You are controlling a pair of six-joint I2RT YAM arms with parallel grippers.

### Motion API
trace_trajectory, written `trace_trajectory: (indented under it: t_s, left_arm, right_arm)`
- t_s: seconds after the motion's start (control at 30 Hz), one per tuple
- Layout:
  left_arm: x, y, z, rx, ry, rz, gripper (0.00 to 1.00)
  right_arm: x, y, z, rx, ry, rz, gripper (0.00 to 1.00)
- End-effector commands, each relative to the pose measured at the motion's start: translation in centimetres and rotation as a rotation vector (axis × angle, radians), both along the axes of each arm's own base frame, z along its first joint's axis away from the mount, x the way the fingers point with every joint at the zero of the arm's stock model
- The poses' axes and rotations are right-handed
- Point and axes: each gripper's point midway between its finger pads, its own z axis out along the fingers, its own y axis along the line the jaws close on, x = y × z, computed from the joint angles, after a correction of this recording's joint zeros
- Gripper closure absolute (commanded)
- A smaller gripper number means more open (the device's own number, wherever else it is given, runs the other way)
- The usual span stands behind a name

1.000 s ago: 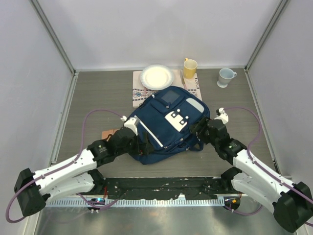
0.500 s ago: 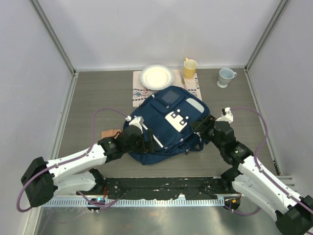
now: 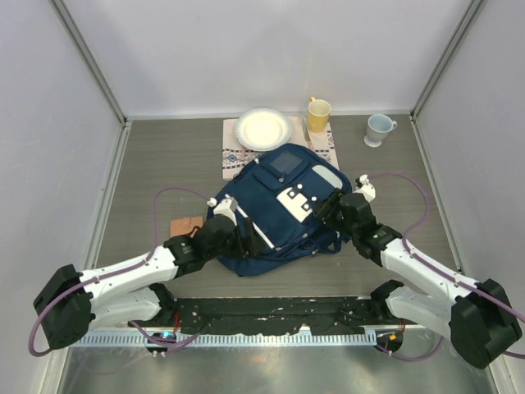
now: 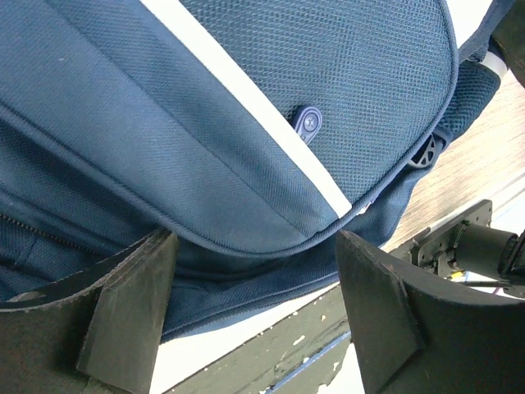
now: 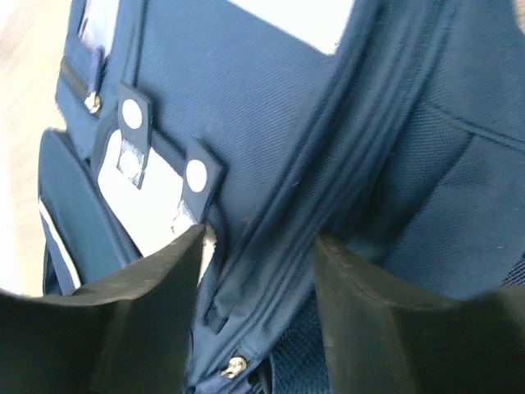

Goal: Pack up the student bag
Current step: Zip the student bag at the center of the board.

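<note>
Bare table (image 3: 148,164) flanks the student bag (image 3: 283,209); behind it, plate (image 3: 263,129), yellow mug (image 3: 318,114) and pale mug (image 3: 378,129) block the far edge.

White-striped student bag (image 4: 123,123) edge inside wide-spread left hand (image 4: 254,316).

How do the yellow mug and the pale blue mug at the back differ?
The yellow mug stands on the patterned mat near the plate; the pale blue mug stands on bare table, further right. The yellow mug's handle points rearward, the blue one's right. Both stand upright.
</note>
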Motion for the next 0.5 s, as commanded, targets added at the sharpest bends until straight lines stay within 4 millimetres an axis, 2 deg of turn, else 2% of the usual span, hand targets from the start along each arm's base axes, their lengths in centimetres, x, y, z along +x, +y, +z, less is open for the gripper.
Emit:
trace_trajectory:
  t_s: [0.0,0.03,0.07,0.13,0.17,0.23,0.27,0.3,0.37,0.4,0.47]
  left_arm:
    - [0.8,-0.7,0.5,-0.035,-0.028,0.011,0.23]
    - [1.0,-0.7,0.6,-0.034,-0.036,0.014,0.29]
    - [1.2,-0.7,0.9,-0.037,-0.049,0.018,0.32]
    - [1.8,-0.6,1.2,-0.021,-0.076,0.032,0.45]
    - [2.1,-0.6,1.3,-0.016,-0.086,0.036,0.48]
    - [2.9,-0.8,1.7,0.000,-0.106,0.035,0.56]
    - [3.2,-1.0,2.0,0.000,-0.116,0.029,0.57]
    - [3.6,-1.1,2.0,0.009,-0.117,0.031,0.57]
    - [4.5,-1.8,2.4,0.035,-0.131,0.015,0.56]
    - [5.0,-1.8,2.5,0.049,-0.134,0.017,0.56]
    - [6.2,-2.2,3.3,0.074,-0.155,0.013,0.55]
  right_arm:
    - [2.1,0.5,2.4,0.027,-0.087,-0.027,0.51]
    - [2.1,0.3,2.4,0.025,-0.093,-0.035,0.59]
    - [1.8,0.0,2.7,0.031,-0.106,-0.042,0.78]
    - [1.5,-0.5,3.1,0.040,-0.128,-0.066,0.89]
    - [1.1,-1.0,3.4,0.053,-0.146,-0.076,0.98]
    - [0.4,-1.6,3.5,0.068,-0.153,-0.096,0.99]
    - [-0.2,-2.0,2.6,0.059,-0.131,-0.101,0.99]
    - [-0.7,-2.4,3.4,0.082,-0.155,-0.109,0.99]
    - [-1.9,-3.0,2.1,0.095,-0.120,-0.130,0.99]
    - [-2.4,-3.2,2.6,0.124,-0.136,-0.134,0.99]
    - [-3.5,-3.6,1.3,0.154,-0.104,-0.148,0.99]
